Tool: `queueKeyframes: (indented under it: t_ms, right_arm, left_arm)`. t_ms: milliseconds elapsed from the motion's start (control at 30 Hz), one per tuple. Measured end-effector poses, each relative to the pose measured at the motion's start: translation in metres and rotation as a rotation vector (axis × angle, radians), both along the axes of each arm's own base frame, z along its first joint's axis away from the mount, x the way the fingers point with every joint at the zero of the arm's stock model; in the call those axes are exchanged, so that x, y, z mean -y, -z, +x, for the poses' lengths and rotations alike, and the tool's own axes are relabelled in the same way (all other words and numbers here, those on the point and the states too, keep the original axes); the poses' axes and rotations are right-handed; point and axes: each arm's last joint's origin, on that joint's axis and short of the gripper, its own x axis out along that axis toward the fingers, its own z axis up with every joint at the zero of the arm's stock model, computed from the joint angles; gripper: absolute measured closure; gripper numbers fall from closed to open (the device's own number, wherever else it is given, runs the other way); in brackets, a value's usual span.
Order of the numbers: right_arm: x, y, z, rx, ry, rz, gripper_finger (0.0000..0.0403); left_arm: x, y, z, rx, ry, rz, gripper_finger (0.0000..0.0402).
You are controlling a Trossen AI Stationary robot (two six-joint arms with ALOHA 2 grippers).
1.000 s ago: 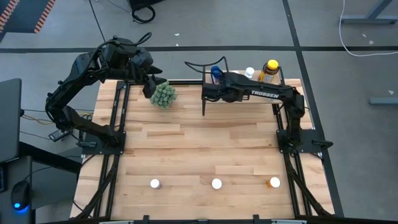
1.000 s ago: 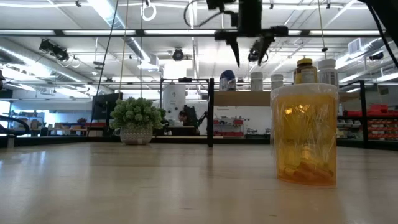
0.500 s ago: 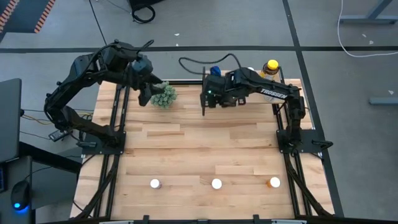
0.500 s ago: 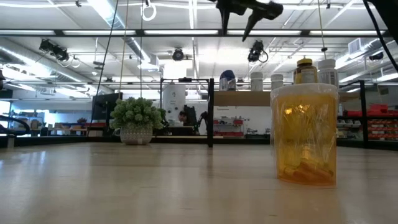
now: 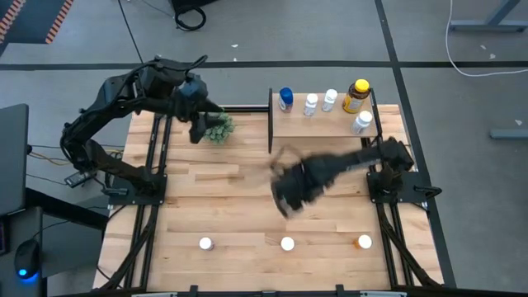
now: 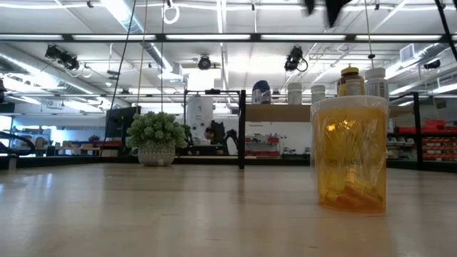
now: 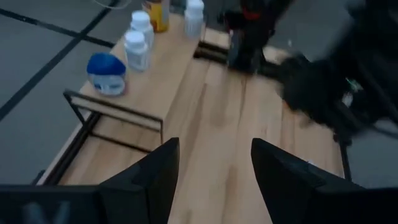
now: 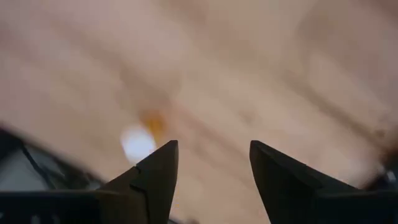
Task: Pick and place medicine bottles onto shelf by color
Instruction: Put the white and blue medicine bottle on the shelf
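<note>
The shelf (image 5: 299,124) stands at the far right of the table. On it stand a blue bottle (image 5: 285,99), three white bottles (image 5: 311,105), and an amber bottle with a yellow cap (image 5: 358,95). Along the near edge stand two white-capped bottles (image 5: 205,243) (image 5: 287,243) and an orange bottle (image 5: 364,242), which looms close in the low view (image 6: 350,153). My right gripper (image 5: 286,198) is open and blurred over mid-table, its wrist view showing an orange-and-white blur (image 8: 140,140). My left gripper (image 5: 197,128) is open beside the plant, its wrist view facing the shelf (image 7: 168,81).
A green spiky plant (image 5: 217,126) in a pot sits at the far left-centre of the table, right by my left gripper. The shelf's black upright edge (image 5: 271,124) rises at its left end. Bare wood (image 5: 231,198) spreads between the shelf and the near row of bottles.
My right gripper has left the shelf, where it hovered open above the blue bottle. It has swung fast toward the near edge and now hangs over mid-table. My left gripper has edged slightly toward the plant. No bottle has moved.
</note>
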Motion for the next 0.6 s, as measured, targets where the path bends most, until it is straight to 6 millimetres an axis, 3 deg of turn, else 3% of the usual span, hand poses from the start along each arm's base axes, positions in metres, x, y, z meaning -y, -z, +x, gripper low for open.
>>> queueKeyframes:
  t_ms: [133, 267, 433, 600]
  right_arm:
    - [-0.06, 0.014, -0.025, -0.06, -0.162, -0.003, 0.0197]
    - [-0.09, 0.024, -0.043, -0.025, -0.163, -0.175, 0.0197]
    - [-0.086, 0.046, -0.046, 0.01, 0.001, -0.385, 0.0197]
    - [-0.054, 0.066, -0.036, 0.018, 0.18, -0.549, 0.0197]
  left_arm:
    - [-0.004, -0.003, 0.015, 0.084, -0.053, -0.058, 0.0194]
    - [-0.005, 0.002, 0.038, 0.111, -0.056, -0.103, 0.0196]
    - [-0.001, 0.017, 0.06, 0.042, -0.032, -0.14, 0.0202]
    - [0.01, 0.019, 0.057, 0.009, -0.026, -0.189, 0.0209]
